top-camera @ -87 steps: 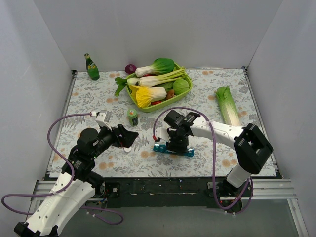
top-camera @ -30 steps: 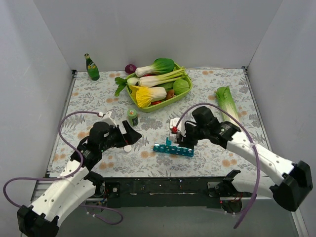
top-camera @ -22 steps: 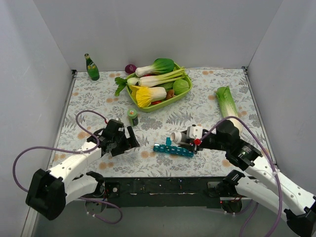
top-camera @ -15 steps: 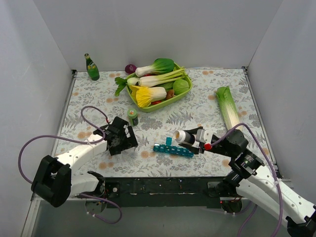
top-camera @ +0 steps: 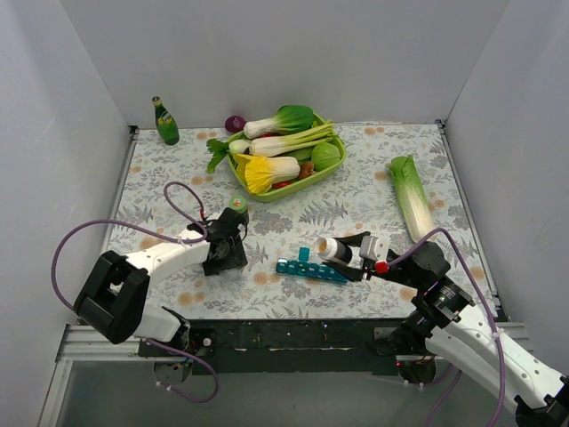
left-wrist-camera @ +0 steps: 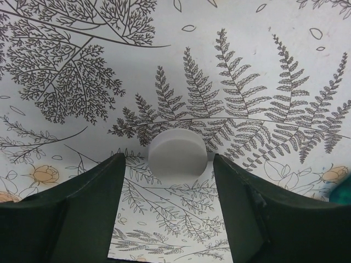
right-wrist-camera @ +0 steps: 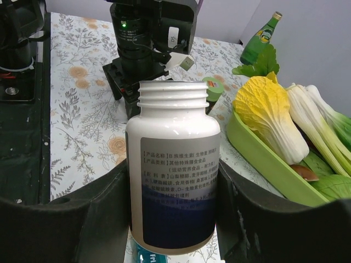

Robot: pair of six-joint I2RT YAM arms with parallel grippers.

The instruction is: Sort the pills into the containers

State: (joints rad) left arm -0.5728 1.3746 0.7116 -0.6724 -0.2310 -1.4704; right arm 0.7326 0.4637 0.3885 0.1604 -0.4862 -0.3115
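Note:
My right gripper [top-camera: 345,257] is shut on an uncapped white pill bottle [top-camera: 329,250] with a blue label. It holds the bottle mostly upright, mouth up and leaning left, well above the teal-blue pill organiser [top-camera: 313,270], which has one lid raised. In the right wrist view the bottle [right-wrist-camera: 173,181] fills the space between my fingers, with a bit of the organiser [right-wrist-camera: 143,256] below. My left gripper [top-camera: 226,258] is open and points down at the table. In the left wrist view its fingers [left-wrist-camera: 82,219] flank a round white cap [left-wrist-camera: 178,153] without touching it. Yellowish pills show in the bottle's mouth.
A lime-green basket [top-camera: 267,192] of vegetables stands at the back, a green bottle [top-camera: 164,122] at the back left, a purple onion [top-camera: 235,123] beside the basket. A small green-lidded jar [top-camera: 238,205] stands behind my left gripper. A long cabbage [top-camera: 411,196] lies at the right.
My right arm rose, carrying the bottle and holding it mostly upright over the organiser. My left arm turned and lowered its open gripper over the white cap.

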